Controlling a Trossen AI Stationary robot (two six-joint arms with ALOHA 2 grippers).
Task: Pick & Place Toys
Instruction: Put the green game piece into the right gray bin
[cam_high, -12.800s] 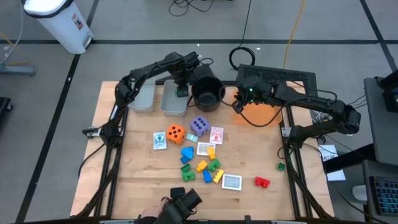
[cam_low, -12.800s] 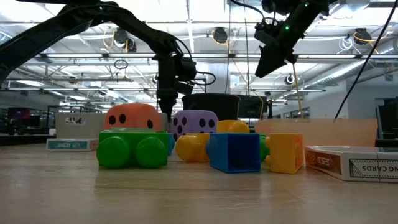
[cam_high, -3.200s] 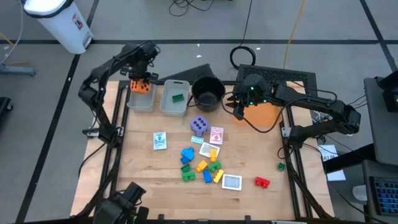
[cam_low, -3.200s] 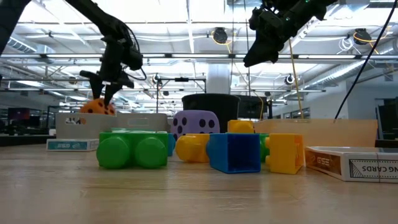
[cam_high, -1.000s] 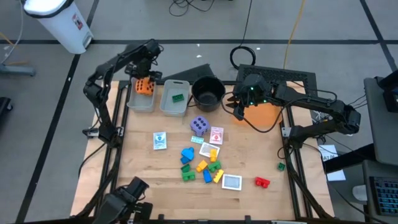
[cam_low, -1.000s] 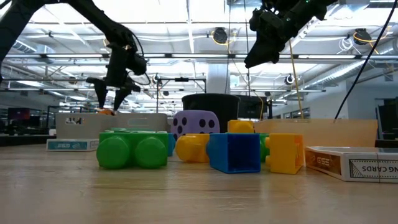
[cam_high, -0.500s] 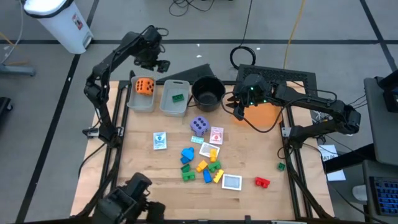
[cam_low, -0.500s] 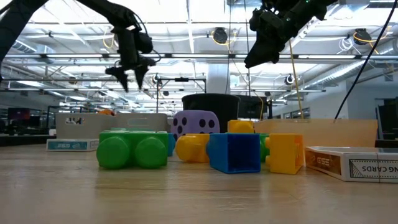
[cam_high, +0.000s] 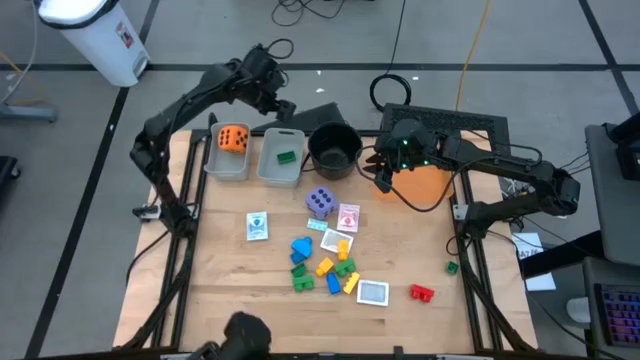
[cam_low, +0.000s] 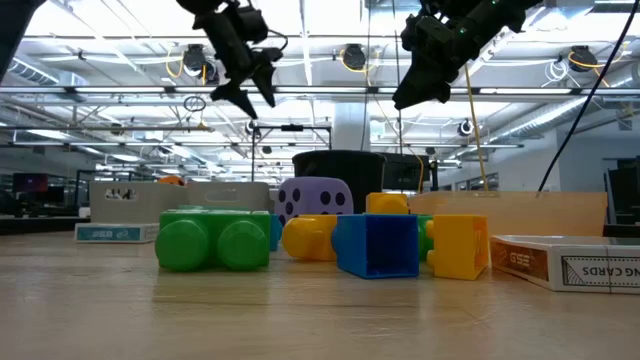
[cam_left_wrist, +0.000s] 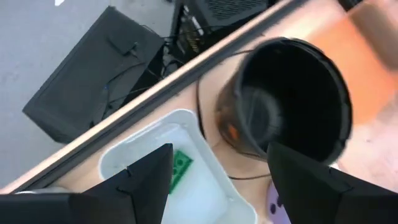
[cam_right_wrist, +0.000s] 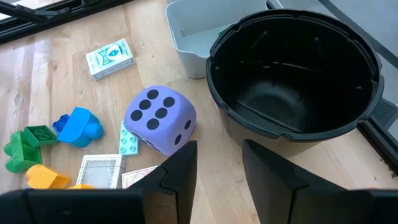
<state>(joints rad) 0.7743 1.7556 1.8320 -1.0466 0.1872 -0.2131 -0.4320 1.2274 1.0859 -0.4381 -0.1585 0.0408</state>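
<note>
Left gripper (cam_high: 281, 105): raised clear of the far-left bin (cam_high: 228, 152), now carried rightward above the far table edge; jaws spread wide, nothing held. Orange die (cam_high: 233, 138): released a moment ago, now seen lying in that bin. Green block (cam_high: 286, 156): lodged in the second bin (cam_high: 281, 158). Right gripper (cam_high: 384, 181): parked unchanged beside the pot (cam_high: 334, 149), jaws narrowly parted, empty. Purple die (cam_high: 320, 201), cards and blocks: left mid-table, judged to be sorted next.
</note>
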